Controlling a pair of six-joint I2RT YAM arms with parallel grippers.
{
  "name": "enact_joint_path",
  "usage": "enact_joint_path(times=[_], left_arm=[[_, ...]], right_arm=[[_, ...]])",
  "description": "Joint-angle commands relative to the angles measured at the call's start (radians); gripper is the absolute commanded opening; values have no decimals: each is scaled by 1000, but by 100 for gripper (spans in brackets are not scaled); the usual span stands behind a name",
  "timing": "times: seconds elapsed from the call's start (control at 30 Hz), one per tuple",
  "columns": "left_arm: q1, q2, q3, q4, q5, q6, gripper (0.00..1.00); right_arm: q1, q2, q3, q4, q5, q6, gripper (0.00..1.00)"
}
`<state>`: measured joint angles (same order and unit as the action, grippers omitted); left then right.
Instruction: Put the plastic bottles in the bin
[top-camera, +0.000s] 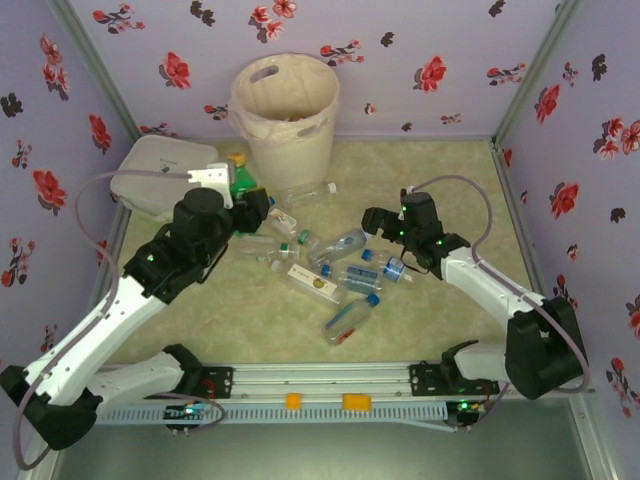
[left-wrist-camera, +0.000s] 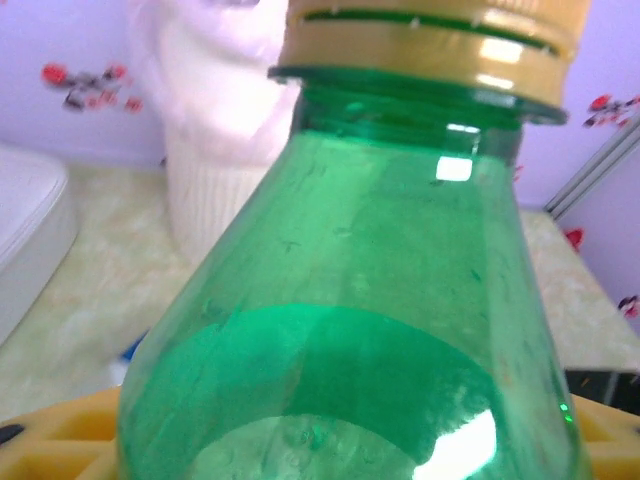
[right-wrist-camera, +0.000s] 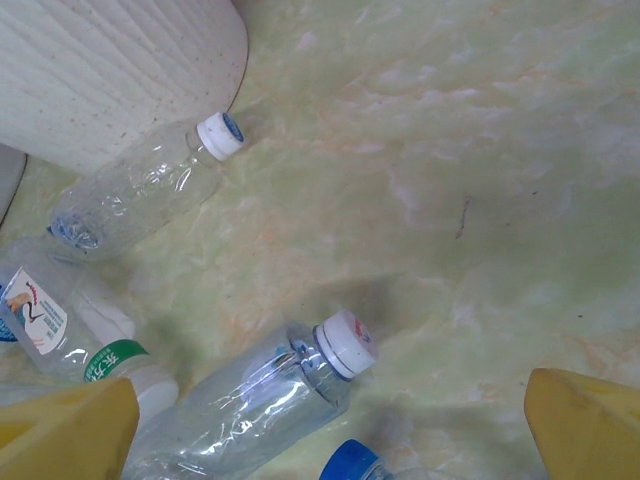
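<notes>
The left end effector (top-camera: 232, 190) is clenched on a green bottle (left-wrist-camera: 350, 300) with a yellow cap (left-wrist-camera: 430, 40). In the left wrist view its yellow pads (left-wrist-camera: 60, 425) sit low at both sides of the bottle's body. This bottle is lifted beside the flat white box (top-camera: 160, 175), just in front of the cream bin (top-camera: 285, 110).

The right end effector (right-wrist-camera: 320, 435) is released, with its jaws wide apart. It hangs over clear bottles that lie on the surface (top-camera: 450, 320).

I judge that the step in hand is carrying the green bottle to the bin. The next move calls for raising it above the rim, bringing it over the opening and only then letting go. The rim is tall and the white box is near, so the arm needs height first.

Many plastic bottles (top-camera: 320, 265) are not yet in the bin; they lie in a loose pile between the two arms. So the task seems far from finished.

About writing: the green bottle shows no label. In the right wrist view, one clear bottle (right-wrist-camera: 40, 315) has a white label with a small coloured picture and a green band with white characters, too small to read surely. The white-capped bottle (right-wrist-camera: 250, 390) shows no label.
</notes>
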<state>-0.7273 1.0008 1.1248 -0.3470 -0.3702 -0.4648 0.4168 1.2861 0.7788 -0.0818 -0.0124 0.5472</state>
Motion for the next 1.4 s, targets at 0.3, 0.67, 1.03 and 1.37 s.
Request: enact_joint_path(times=[0.3,0.67,1.03,1.37], left_arm=[[112,325,253,489,199,228,29],[203,785,752,493,307,311,29],[206,1118,1043,471,266,378,28],[209,1190,1057,424,221,426,29]], right_arm=[[0,30,10,8,-92,8,100],[11,10,-7,-39,-81,10,100],[17,-4,-30,-90,-68,-14,100],[17,-12,-28,-111,-49,-25,100]])
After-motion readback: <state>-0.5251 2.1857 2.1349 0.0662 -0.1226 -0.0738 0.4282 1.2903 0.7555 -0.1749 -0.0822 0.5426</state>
